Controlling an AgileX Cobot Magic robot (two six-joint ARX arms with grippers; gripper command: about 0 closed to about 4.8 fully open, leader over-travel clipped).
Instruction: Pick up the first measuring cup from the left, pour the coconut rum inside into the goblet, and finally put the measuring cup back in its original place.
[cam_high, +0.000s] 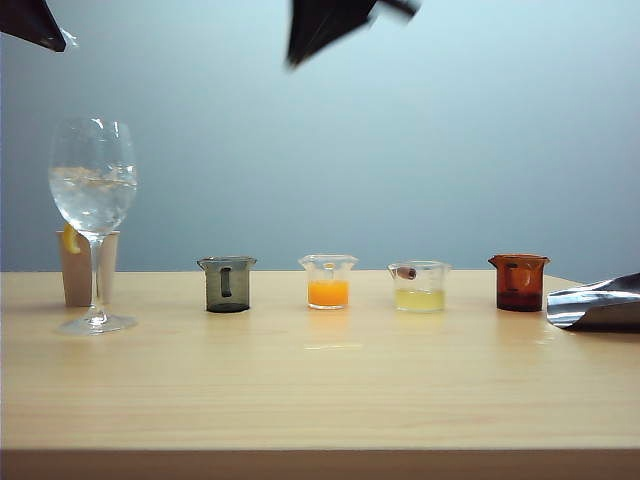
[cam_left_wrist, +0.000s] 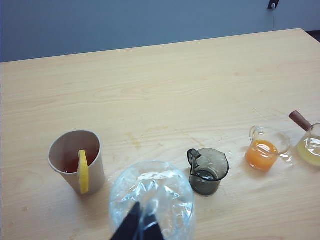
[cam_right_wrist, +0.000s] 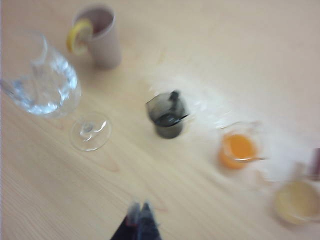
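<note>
The first measuring cup (cam_high: 227, 284), smoky grey with a side handle, stands upright on the table, first in the row of cups; it also shows from above (cam_left_wrist: 208, 171) (cam_right_wrist: 167, 115). I cannot make out the coconut rum in it. To its left stands the goblet (cam_high: 93, 200) (cam_left_wrist: 152, 197) (cam_right_wrist: 45, 80), with ice and clear liquid in its bowl. My left gripper (cam_left_wrist: 141, 225) hangs shut and empty high above the goblet, at the top left corner (cam_high: 60, 42). My right gripper (cam_right_wrist: 141, 212), blurred, is shut and empty, high over the table's middle (cam_high: 293, 62).
A paper cup with a lemon slice (cam_high: 77, 268) stands behind the goblet. Right of the grey cup stand a clear cup of orange liquid (cam_high: 328, 281), a clear cup of pale yellow liquid (cam_high: 419, 286) and an amber-red cup (cam_high: 519, 282). A silvery metal scoop (cam_high: 597, 303) lies at the right edge.
</note>
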